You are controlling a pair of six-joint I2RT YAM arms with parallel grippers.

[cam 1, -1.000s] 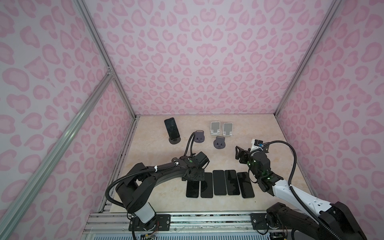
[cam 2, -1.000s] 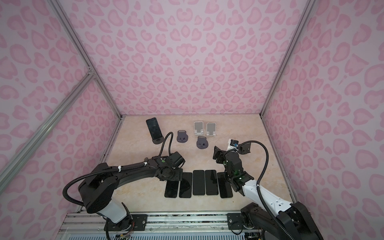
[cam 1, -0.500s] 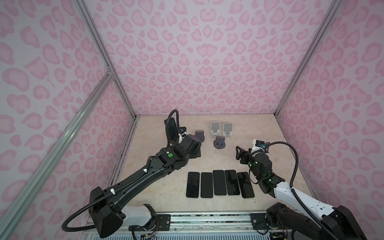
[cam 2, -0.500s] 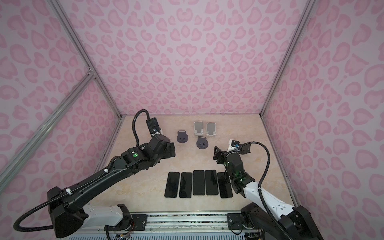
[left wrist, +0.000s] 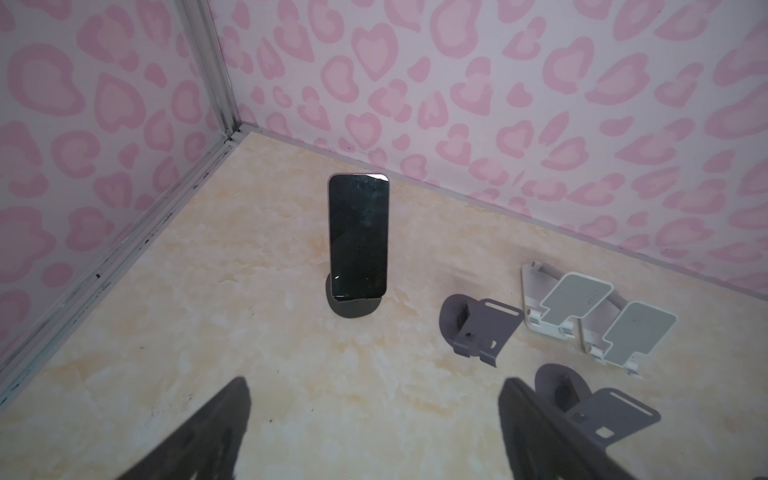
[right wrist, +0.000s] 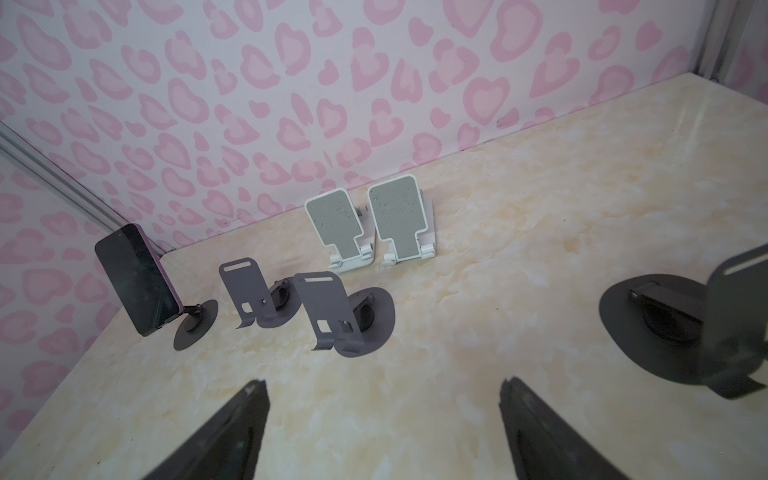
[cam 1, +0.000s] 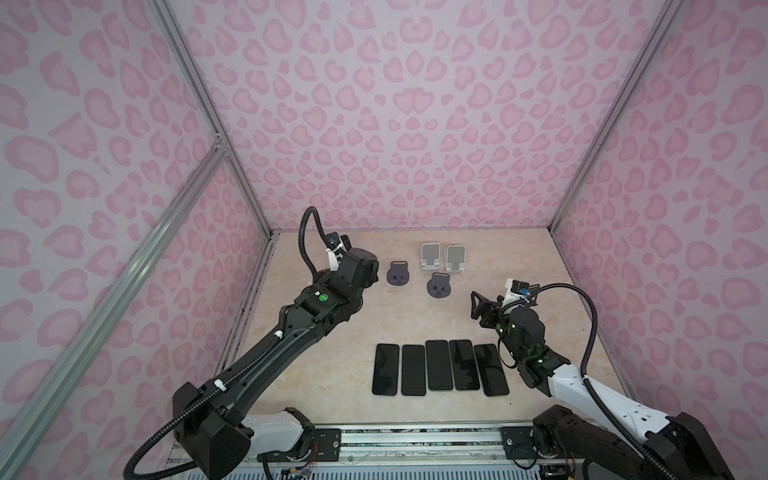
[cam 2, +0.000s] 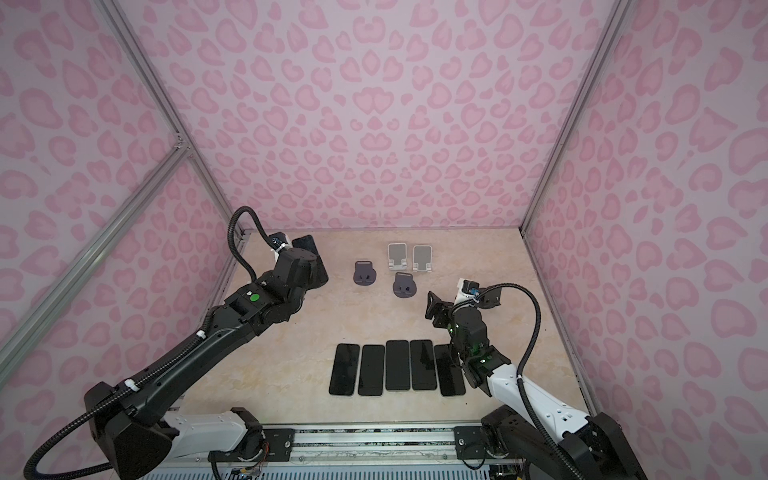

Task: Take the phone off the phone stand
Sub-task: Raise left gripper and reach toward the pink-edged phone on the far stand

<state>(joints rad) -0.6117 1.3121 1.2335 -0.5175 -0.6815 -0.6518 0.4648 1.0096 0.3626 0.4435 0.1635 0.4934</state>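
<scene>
No legible text, labels, brands or numbers, any print on the phone [left wrist: 358,237] perhaps too small

The phone [left wrist: 358,237] stands on its stand [left wrist: 353,309] in the far left corner of the table [cam 1: 415,316]. To its right sit two stands [cam 1: 398,273], and two more stands [cam 1: 430,256] sit side by side just behind those, near the back wall [cam 1: 395,124]. Five phones [cam 1: 439,365] lie flat in a row at the front.
</scene>
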